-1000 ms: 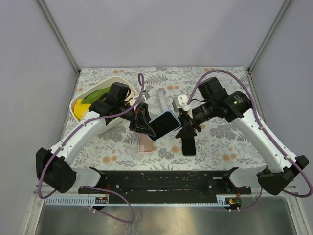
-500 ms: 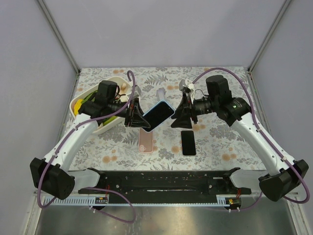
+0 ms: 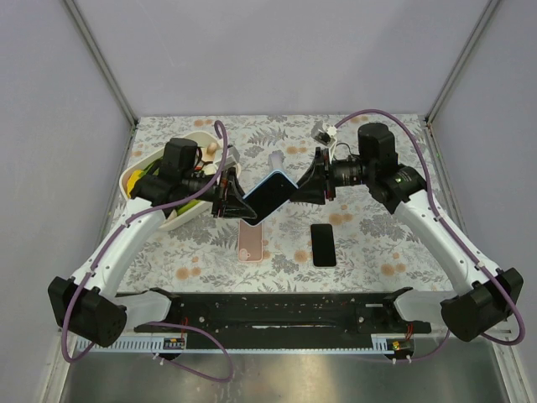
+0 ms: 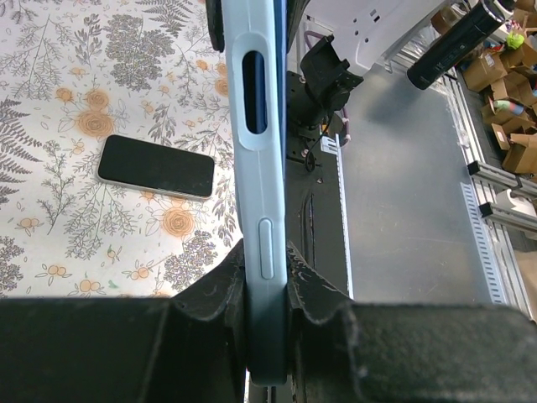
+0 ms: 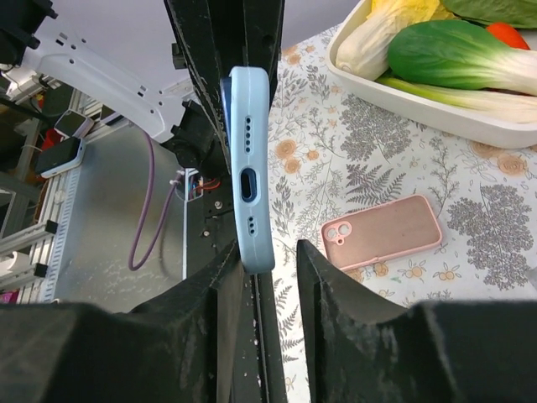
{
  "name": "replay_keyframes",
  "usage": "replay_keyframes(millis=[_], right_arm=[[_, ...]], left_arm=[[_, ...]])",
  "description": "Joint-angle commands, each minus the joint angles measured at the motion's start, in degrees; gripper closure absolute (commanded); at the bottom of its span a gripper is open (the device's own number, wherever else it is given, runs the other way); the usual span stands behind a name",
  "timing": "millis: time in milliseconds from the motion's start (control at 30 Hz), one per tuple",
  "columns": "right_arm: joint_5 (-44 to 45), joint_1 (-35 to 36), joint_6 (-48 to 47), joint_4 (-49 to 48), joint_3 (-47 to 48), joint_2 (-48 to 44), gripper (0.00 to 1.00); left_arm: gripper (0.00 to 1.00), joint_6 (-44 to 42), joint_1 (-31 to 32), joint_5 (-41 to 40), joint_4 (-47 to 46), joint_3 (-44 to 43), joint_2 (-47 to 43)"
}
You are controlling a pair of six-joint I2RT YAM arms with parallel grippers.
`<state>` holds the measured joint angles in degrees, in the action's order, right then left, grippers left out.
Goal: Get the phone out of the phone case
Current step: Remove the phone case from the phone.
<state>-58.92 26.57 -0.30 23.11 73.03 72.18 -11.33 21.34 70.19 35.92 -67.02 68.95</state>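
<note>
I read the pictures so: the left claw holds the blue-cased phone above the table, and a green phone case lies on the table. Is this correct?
One detail is wrong: the phone case on the table is pink, not green; the right wrist view shows it. The left claw does hold the blue-cased phone above the table.

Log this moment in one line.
left gripper: shut on blue case | right gripper: open around case end | phone: in case, not yet out
</note>
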Motion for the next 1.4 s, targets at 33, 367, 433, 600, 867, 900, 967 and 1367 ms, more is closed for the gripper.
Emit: replay_keyframes(millis=[33, 367, 433, 600, 867, 900, 967, 1367], right_arm=[[-4.1, -0.5, 2.2, -6.9, -1.1, 0.5, 0.64], [-14.5, -0.4, -1.0, -18.8, -7.2, -3.6, 0.98], [-17.5, -0.4, -0.8, -20.1, -7.3, -3.9, 1.00], [-23.5, 0.0, 4.0, -26.2, -7.4, -5.3, 1.00], [-28.5, 2.3, 24.2, -50.7, -11.1, -6.6, 1.00], [-28.7, 2.8, 32.4, -63.5, -13.1, -5.9, 1.00], [-29.8, 4.4, 49.1, -83.6, -14.2, -3.6, 1.00], [-33.1, 10.1, 65.4, -99.8, -10.7, 1.8, 1.00]], left_arm=[[1.00, 1.8, 0.1, 2.9, -5.9, -0.3, -2.5], [1.00, 7.3, 0.1, 3.9, -11.9, 2.4, -1.4], [1.00, 7.3, 0.0, 3.9, -12.5, 2.7, -0.8], [1.00, 7.2, -0.2, 5.1, -12.4, 3.0, 2.5], [1.00, 5.2, 0.0, 3.8, -10.5, 1.5, 6.5], [1.00, 4.7, 0.1, 3.6, -9.8, 1.0, 6.7], [1.00, 3.8, 0.5, 3.1, -8.6, 0.1, 7.2], [1.00, 0.4, 3.2, 0.7, -4.8, -1.7, 8.2]])
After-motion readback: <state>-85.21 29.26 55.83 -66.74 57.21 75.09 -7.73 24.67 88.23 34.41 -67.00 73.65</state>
